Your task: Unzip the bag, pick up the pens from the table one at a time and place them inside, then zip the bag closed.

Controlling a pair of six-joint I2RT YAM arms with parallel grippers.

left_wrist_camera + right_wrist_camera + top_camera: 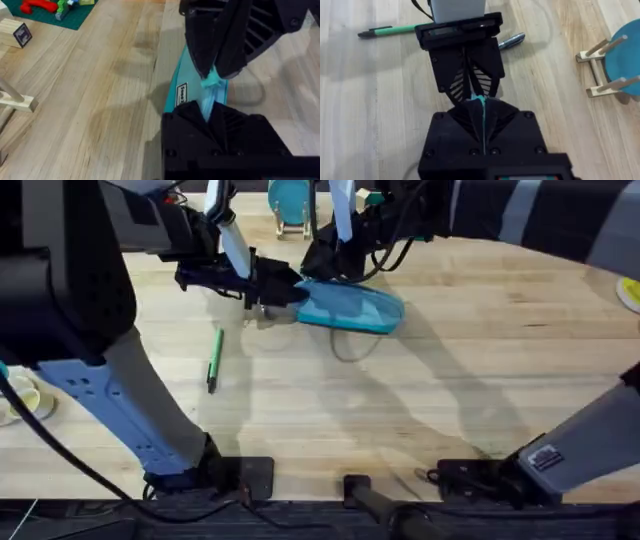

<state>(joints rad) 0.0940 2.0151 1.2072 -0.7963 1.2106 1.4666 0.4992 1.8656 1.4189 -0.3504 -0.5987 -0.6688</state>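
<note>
Wooden table (480, 360), both pincers clamped on bag (355, 308), green pen (213, 358) apart, open planks around.

- The table (470, 370) is light wooden butcher-block.
- The green pen (213, 359) lies on it, near the left gripper (262, 290).
- The silver pen (512, 40) lies just beside that gripper.
- The bag (352, 307) rests between both grippers.

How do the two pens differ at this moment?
The green pen is bright green with a dark tip; the silver pen is metallic grey. The green pen lies out in the open, apart from the grippers; the silver pen is partly hidden behind the left gripper. Both lie flat on the table, outside the bag.
</note>
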